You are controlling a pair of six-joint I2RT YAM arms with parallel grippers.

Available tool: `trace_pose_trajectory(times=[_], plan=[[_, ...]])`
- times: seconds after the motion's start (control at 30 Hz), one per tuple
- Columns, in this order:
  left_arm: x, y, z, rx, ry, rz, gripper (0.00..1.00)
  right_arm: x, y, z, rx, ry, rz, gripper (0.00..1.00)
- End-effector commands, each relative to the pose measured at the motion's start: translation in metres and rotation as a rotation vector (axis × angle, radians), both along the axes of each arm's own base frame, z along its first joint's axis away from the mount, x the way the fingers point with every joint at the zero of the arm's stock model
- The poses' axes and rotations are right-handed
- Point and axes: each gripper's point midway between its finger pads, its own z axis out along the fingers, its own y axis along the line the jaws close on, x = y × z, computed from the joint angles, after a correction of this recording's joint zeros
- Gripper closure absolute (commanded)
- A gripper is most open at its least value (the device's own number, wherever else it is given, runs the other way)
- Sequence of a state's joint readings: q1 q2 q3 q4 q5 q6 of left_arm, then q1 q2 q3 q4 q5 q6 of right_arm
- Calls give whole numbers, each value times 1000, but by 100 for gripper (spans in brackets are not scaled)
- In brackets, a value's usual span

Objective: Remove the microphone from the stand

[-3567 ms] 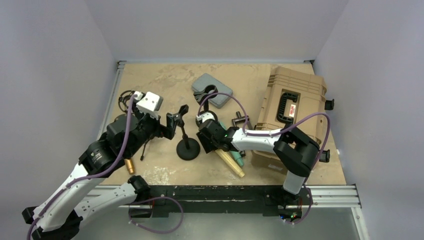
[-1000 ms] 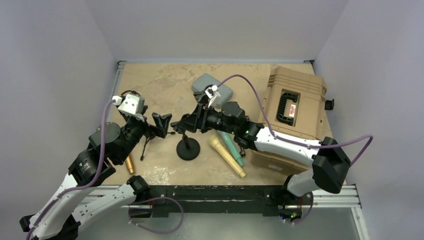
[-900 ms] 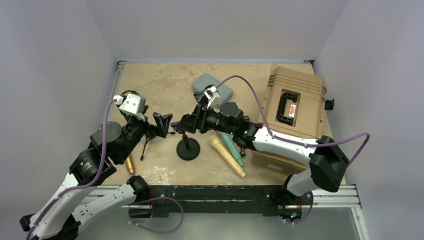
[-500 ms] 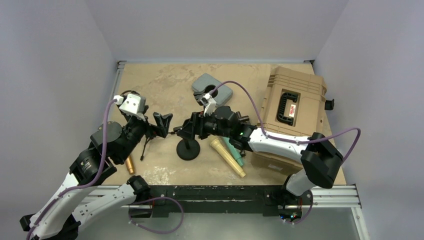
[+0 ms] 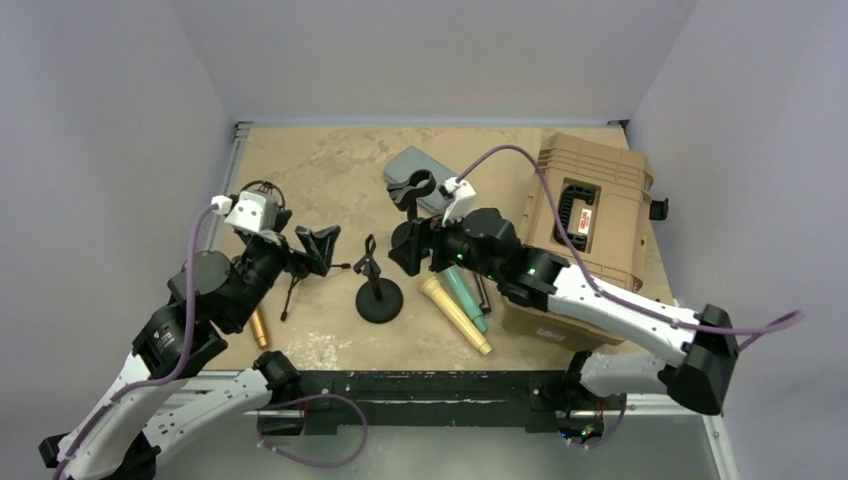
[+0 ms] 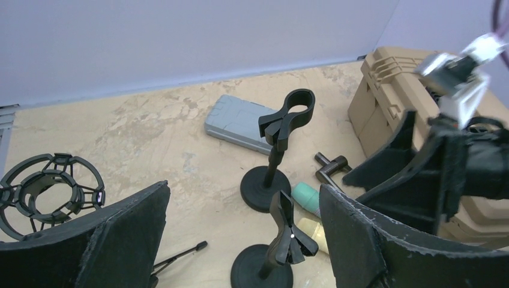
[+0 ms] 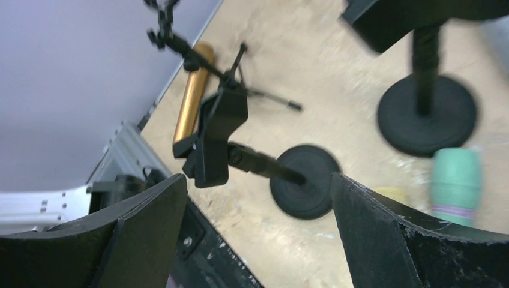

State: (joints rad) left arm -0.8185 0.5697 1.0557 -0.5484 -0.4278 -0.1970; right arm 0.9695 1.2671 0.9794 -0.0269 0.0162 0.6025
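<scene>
Flanking stand point(image 5: 378, 293), left gripper point(image 5: 321, 248) and right gripper point(image 5: 407, 250) pictured with jaws spread apart; cream microphone point(image 5: 455, 314) laid on table point(image 5: 330, 170) nearby.

Left gripper point(image 5: 318, 246) sits left of centre, jaws wide and empty. Right gripper point(image 5: 409, 247) faces it at centre, likewise spread.
</scene>
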Motion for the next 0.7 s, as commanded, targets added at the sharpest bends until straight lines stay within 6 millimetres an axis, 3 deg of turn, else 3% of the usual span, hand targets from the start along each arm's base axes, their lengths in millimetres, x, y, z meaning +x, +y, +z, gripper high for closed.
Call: trace_pose_trajectory(times=[0.0, 0.23, 0.37, 0.5, 0.53, 0.67], plan=[[-1, 7, 25, -75, -80, 21, 8, 18, -48, 72, -20, -206, -168, 12], [-13, 22, 52, -119, -187, 24, 8, 22, -139, 142, -26, -409, -444, 11], [-22, 36, 68, -152, -258, 36, 7, 11, -198, 174, 10, -512, -599, 6], [-28, 53, 78, -186, -316, 84, 6, -5, -248, 192, 61, -567, -719, 6], [-30, 56, 79, -193, -329, 91, 6, -10, -260, 194, 86, -578, -741, 2], [-35, 64, 86, -214, -366, 100, 6, -22, -285, 198, 137, -597, -791, 1]])
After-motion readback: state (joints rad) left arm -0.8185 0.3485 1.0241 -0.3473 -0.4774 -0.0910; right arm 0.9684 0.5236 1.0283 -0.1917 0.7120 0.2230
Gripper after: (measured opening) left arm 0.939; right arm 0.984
